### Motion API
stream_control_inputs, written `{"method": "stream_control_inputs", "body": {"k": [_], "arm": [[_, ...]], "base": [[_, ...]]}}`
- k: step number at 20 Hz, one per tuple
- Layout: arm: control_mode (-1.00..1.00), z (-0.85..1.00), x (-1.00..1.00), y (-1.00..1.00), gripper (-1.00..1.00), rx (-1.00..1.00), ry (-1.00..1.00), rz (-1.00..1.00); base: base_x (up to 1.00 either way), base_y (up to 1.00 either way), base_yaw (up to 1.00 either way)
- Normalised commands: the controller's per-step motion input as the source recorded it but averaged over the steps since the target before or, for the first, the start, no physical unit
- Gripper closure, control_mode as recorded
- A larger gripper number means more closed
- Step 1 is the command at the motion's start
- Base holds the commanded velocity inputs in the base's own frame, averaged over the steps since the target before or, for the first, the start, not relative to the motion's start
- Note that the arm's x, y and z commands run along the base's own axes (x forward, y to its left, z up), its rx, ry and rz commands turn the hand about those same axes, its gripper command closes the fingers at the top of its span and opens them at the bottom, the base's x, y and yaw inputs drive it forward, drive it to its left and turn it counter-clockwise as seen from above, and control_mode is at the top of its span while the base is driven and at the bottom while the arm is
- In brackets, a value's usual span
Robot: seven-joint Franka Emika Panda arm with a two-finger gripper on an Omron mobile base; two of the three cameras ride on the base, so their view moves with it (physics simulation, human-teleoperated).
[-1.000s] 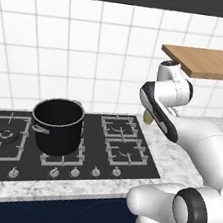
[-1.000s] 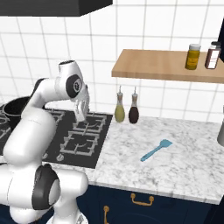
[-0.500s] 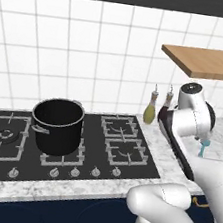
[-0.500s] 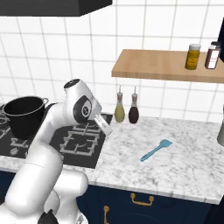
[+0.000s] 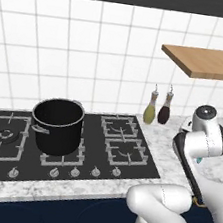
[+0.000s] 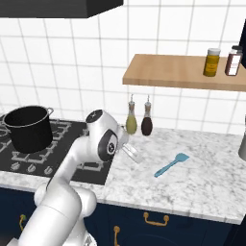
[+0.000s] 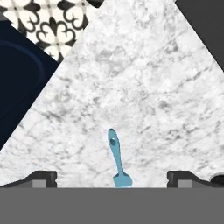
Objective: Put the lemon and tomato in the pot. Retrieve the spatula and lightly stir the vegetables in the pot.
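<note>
The light-blue spatula (image 6: 171, 165) lies flat on the marble counter (image 6: 211, 182), to the right of the hob. My gripper (image 6: 131, 154) hangs open over the counter just left of it, empty. In the hand view the spatula (image 7: 117, 158) lies between my wide-apart fingertips (image 7: 43, 177), head towards the hand and handle pointing away. The black pot (image 5: 58, 125) stands on a middle burner of the hob, also seen as the pot (image 6: 28, 128) at the far left. The lemon and tomato are out of view.
A yellow-green bottle (image 6: 131, 122) and a dark bottle (image 6: 147, 123) stand on the counter by the wall. A wooden shelf (image 6: 178, 72) above carries two jars (image 6: 212, 62). A grey object (image 6: 242, 147) stands at the right edge. The counter's front edge (image 7: 52, 78) drops off to the floor.
My arm has swung from above the hob rightward to the marble counter, towards the spatula. The gripper stayed open. Pot and spatula have not moved.
</note>
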Motion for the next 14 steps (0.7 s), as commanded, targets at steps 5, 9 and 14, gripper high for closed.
{"method": "stream_control_inputs", "body": {"k": [5,9,14], "arm": [[-1.00,-0.20,0.00,-0.63,-1.00,0.00,0.00,0.01],[-1.00,-0.31,0.03,-0.27,-1.00,0.00,0.00,0.03],[-1.00,-0.40,0.26,-0.21,-1.00,0.07,0.00,0.07]], "base": [[0.00,0.00,0.00],[0.00,0.00,0.00],[0.00,0.00,0.00]]}}
